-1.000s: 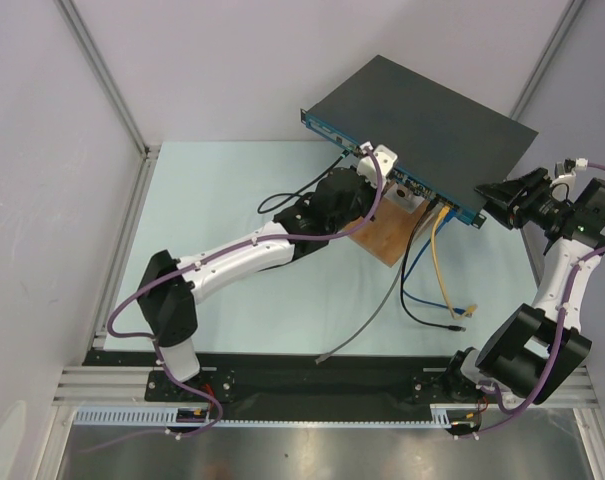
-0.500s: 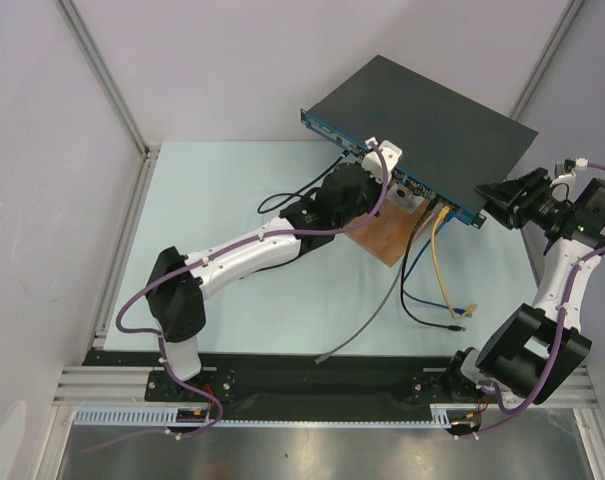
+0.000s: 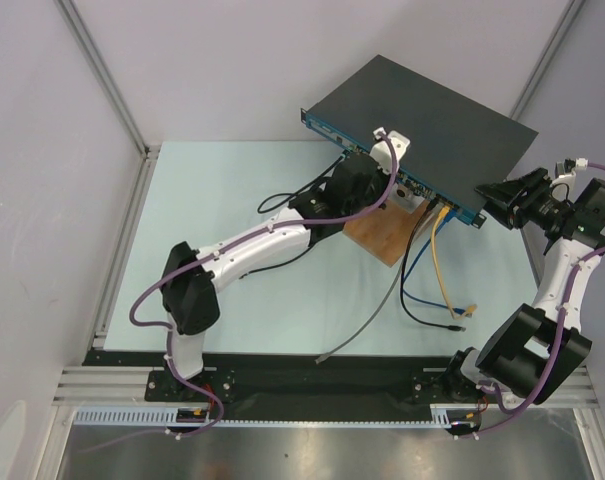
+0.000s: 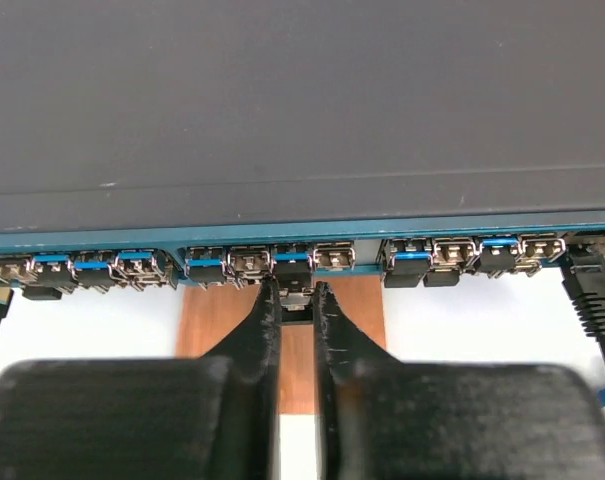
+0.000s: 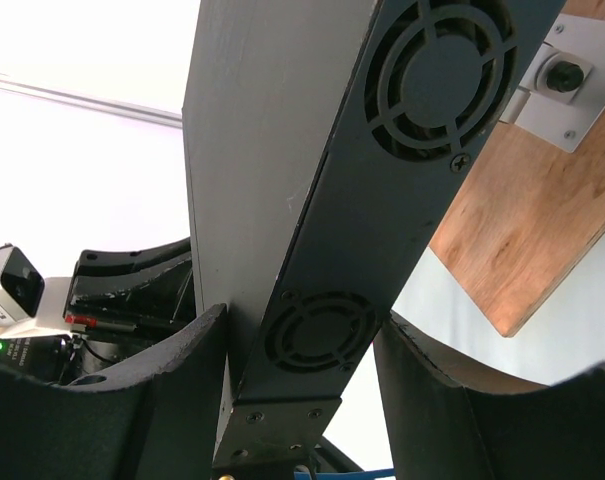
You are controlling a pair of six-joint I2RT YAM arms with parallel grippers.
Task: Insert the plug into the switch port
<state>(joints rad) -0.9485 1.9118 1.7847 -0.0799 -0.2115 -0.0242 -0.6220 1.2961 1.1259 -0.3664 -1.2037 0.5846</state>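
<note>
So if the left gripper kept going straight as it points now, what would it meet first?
The plug held in the left gripper would meet the switch first, at the blue-tabbed socket straight ahead on its front face. It looks to be at the socket's mouth, though depth is unclear.

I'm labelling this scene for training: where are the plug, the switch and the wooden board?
plug [image 4: 295, 292]: left wrist view, its exposed tip.
switch [image 3: 422, 115]: top external view, its black top panel.
wooden board [image 4: 357, 310]: left wrist view, bare face below the sockets.
</note>
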